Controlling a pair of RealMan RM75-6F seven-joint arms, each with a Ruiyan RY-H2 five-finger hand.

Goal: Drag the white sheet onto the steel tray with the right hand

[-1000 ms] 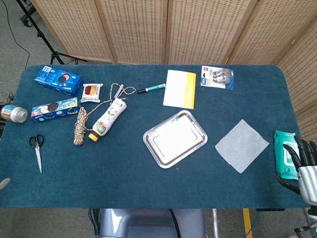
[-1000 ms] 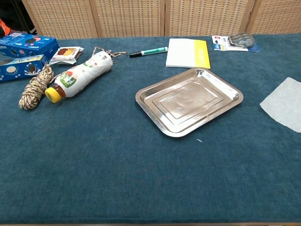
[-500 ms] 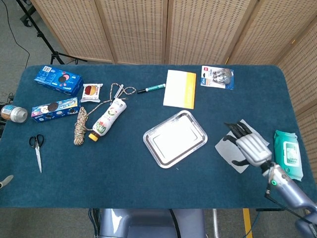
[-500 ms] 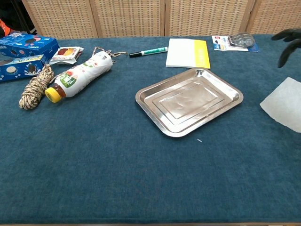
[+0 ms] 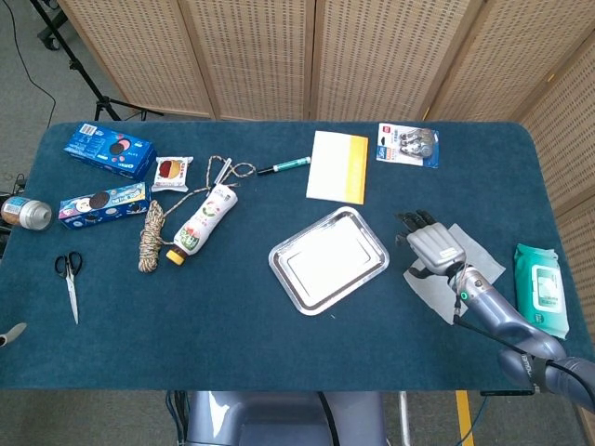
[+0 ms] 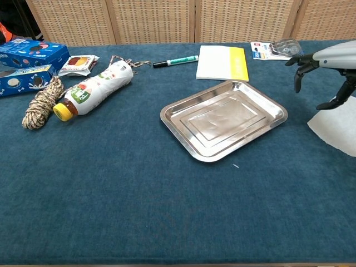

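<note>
- Hovering over the white sheet (image 5: 465, 271), the right hand (image 5: 433, 246) is palm-down w/ fingers spread and nothing held; in the chest view the fingertips (image 6: 296, 84) hang above the cloth, thumb reaching toward the sheet's near-left corner; contact w/ the sheet can't be told
- White sheet lies flat on the blue tablecloth (image 5: 232, 325), just right of the steel tray (image 5: 328, 259) but apart from it; its left part is hidden under the hand in the head view
- Steel tray sits mid-table, turned at an angle, nothing in it
- Left hand: only a grey tip at the far left edge of the head view (image 5: 9, 333); can't tell if open or closed
- Behind the tray: white-and-yellow notepad (image 5: 338, 166); green marker (image 5: 284, 166) to its left; blister pack (image 5: 408, 146) to its right
- Right table edge: green wet-wipes pack (image 5: 542, 289), near the sheet
- Left side: drink bottle w/ yellow cap (image 5: 202, 225) lying down; rope bundle (image 5: 151, 236) beside it; snack packet (image 5: 171, 173); two blue cookie boxes (image 5: 110, 150); scissors (image 5: 69, 282); jar at the edge
</note>
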